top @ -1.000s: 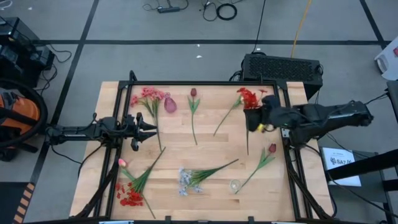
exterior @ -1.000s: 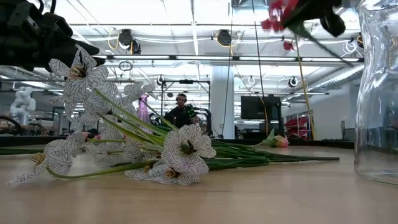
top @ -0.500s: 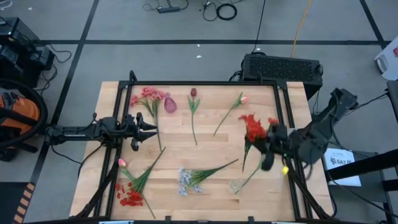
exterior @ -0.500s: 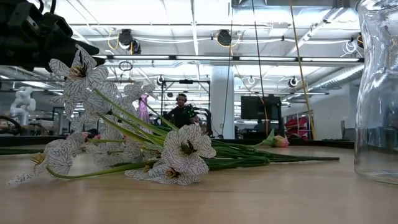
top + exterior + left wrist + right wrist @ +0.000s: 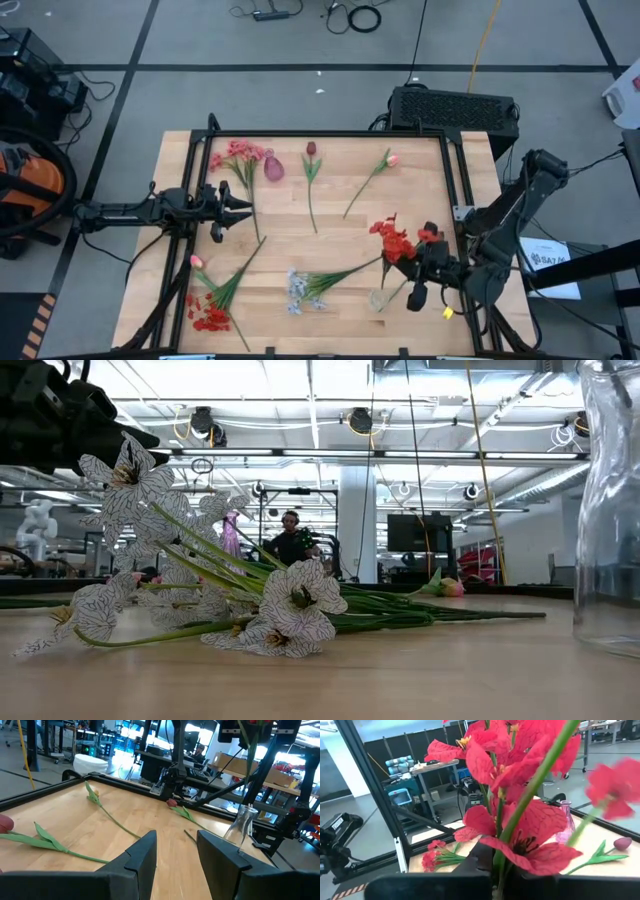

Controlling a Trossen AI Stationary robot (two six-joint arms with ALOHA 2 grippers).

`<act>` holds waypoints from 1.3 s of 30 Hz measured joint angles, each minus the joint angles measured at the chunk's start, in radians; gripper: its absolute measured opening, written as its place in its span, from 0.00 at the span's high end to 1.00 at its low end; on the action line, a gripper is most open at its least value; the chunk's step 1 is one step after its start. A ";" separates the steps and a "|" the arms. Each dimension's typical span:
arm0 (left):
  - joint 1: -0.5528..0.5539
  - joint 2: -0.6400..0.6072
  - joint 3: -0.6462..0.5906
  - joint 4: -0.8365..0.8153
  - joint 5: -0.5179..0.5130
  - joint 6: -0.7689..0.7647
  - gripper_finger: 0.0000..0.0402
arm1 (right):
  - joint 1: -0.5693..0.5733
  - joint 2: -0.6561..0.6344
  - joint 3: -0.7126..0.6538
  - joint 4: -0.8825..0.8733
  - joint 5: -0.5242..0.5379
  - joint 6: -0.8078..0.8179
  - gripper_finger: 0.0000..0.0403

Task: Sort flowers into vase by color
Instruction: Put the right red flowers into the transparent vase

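right end effector: we see it pinching the red spray above the clear glass vase; fingertips hidden by petals
left end effector: spread, idle at desk's left edge
pink vase: far-left desk

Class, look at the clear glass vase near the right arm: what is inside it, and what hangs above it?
The clear glass vase looks empty. Above it, the right gripper, shut on the red flower spray, holds the stem near the vase mouth. Whether the stem tip has entered the neck cannot be seen.

Grey floor with black tape lines, ceiling lamps lit
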 joint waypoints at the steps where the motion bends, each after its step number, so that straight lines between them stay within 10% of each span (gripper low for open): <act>1: 0.000 0.000 0.000 0.000 0.000 0.000 0.63 | 0.000 0.003 0.000 0.002 0.000 -0.003 1.00; 18: 0.000 0.000 0.000 0.000 0.000 0.000 0.63 | 0.026 -0.034 0.000 0.208 -0.039 -0.227 1.00; 39: 0.000 0.000 0.000 0.000 0.000 0.000 0.63 | 0.064 0.254 0.000 0.140 0.059 -0.030 1.00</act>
